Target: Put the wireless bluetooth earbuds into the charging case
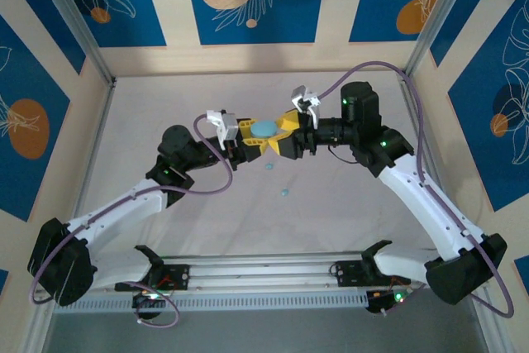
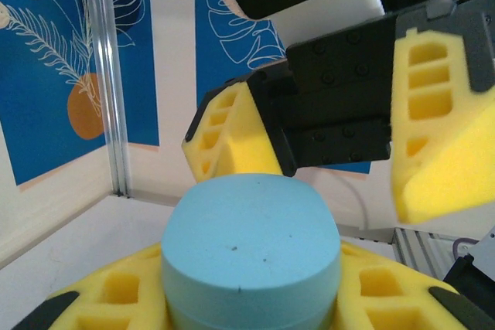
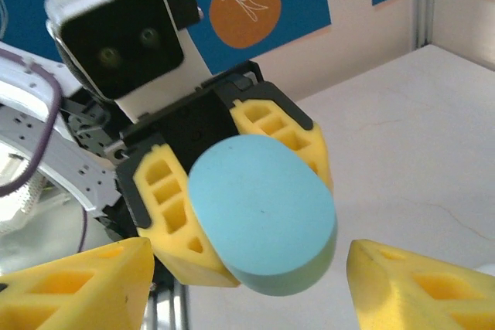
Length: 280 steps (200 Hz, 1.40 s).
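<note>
My left gripper (image 1: 254,133) is shut on a light blue, pebble-shaped charging case (image 1: 265,129), held above the middle of the table with its lid closed. In the left wrist view the case (image 2: 251,245) sits between the yellow foam fingers (image 2: 100,299). My right gripper (image 1: 287,132) faces it from the right, jaws open, one finger on each side of the case and not touching it. The right wrist view has the case (image 3: 263,214) between its spread fingertips (image 3: 85,287). Two tiny light blue earbuds (image 1: 269,168) (image 1: 285,193) lie on the table below.
The white table (image 1: 347,212) is boxed in by walls with blue panels and aluminium posts (image 1: 78,22). A metal rail (image 1: 264,274) runs along the near edge between the arm bases. Purple cables (image 1: 207,173) loop off both arms.
</note>
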Each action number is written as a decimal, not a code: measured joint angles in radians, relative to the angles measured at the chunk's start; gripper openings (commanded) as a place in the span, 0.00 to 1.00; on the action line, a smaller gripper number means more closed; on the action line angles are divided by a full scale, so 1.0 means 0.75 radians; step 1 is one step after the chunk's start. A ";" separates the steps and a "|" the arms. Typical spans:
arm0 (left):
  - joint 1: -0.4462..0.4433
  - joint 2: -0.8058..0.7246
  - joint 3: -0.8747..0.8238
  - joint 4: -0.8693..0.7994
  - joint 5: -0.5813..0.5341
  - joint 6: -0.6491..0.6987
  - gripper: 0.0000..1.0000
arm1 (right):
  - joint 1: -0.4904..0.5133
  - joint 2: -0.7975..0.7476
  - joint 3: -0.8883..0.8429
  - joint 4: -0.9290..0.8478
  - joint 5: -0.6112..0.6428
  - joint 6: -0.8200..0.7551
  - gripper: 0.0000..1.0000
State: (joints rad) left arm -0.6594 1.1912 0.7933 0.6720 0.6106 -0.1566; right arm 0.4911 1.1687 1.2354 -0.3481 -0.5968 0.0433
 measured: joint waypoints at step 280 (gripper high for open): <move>-0.004 0.014 0.033 -0.110 0.064 -0.023 0.29 | -0.048 0.066 0.088 0.053 0.157 0.246 0.66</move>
State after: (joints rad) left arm -0.6624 1.2015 0.8181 0.5896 0.6586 -0.1741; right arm 0.4553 1.2182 1.3014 -0.3080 -0.4789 0.2276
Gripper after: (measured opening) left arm 0.355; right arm 0.654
